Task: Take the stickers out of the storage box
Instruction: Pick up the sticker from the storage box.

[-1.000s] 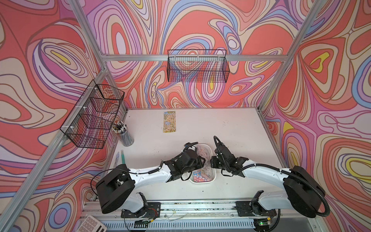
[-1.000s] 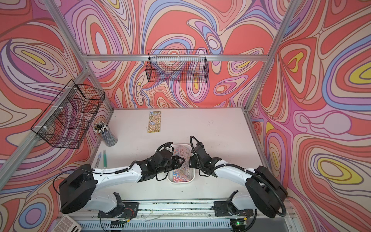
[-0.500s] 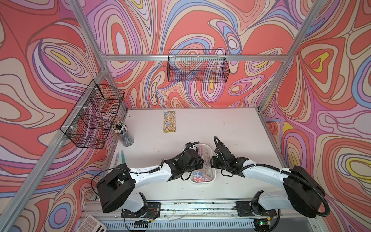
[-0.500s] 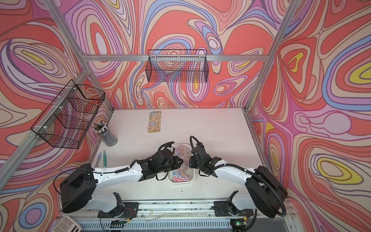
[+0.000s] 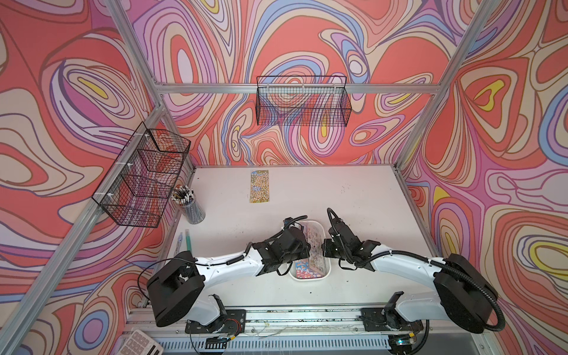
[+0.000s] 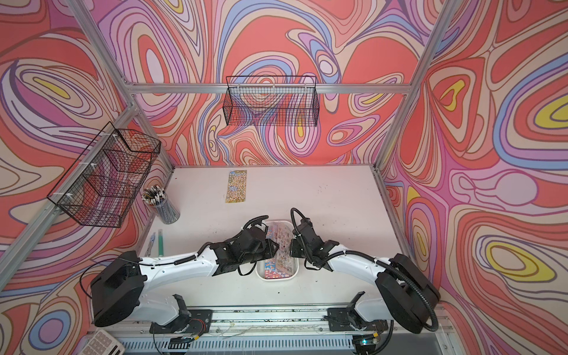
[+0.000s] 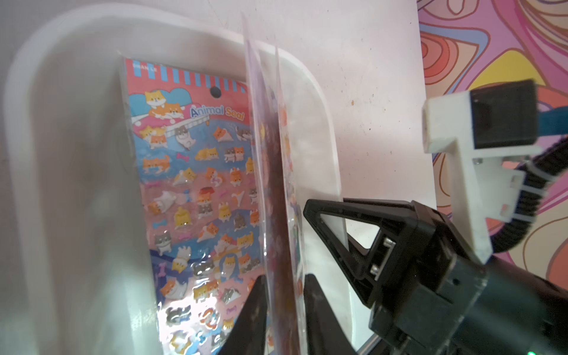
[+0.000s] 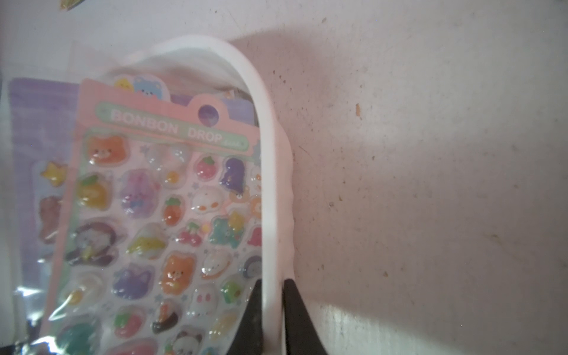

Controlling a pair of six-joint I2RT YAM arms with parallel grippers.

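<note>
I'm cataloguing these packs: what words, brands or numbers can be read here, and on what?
"Animal Seal": header of the blue sticker sheet in the storage box.
"BONBON DROP": banner on the pink sticker sheet; the small word after it is blurred.
Blue sheet's tiny corner print, calculator keys: too small to read.

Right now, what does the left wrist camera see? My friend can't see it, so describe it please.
The left pincer straddles upright stickers inside the white storage box; an Animal Seal sheet lies beside them. The right pincer clamps the box's rim.
</note>
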